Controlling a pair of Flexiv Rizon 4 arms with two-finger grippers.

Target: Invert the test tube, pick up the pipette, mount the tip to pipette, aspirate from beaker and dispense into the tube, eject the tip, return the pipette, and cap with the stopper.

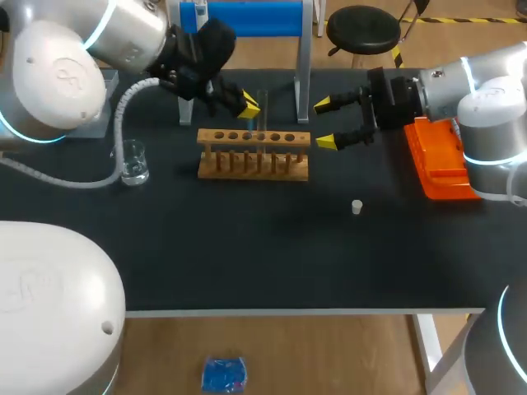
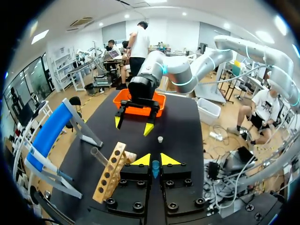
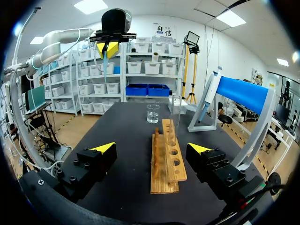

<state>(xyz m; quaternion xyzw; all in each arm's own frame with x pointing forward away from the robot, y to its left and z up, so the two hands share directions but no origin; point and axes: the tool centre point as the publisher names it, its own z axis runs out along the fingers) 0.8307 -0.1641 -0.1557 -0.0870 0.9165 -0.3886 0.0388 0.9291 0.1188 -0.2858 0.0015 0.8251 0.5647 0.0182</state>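
Observation:
A wooden tube rack [image 1: 254, 154] stands mid-table with a clear test tube [image 1: 262, 115] upright in it. Just behind the rack hangs my left gripper [image 1: 247, 105], shut on a small blue pipette tip [image 2: 155, 168]; the right wrist view shows this tip [image 3: 107, 63] pointing down from the left gripper [image 3: 108, 47]. To the right of the rack my right gripper [image 1: 325, 123] is open and empty, its jaws facing the rack [image 3: 168, 157]. The glass beaker [image 1: 134, 162] sits at the left. A white stopper [image 1: 356, 206] lies on the table. The pipette [image 3: 208, 96] leans on its blue stand [image 3: 243, 93].
An orange tip box [image 1: 440, 160] sits at the right, under my right arm. The blue stand [image 1: 247, 16] is behind the rack at the table's back edge. My left arm's white hose [image 1: 90, 177] curves over the table near the beaker.

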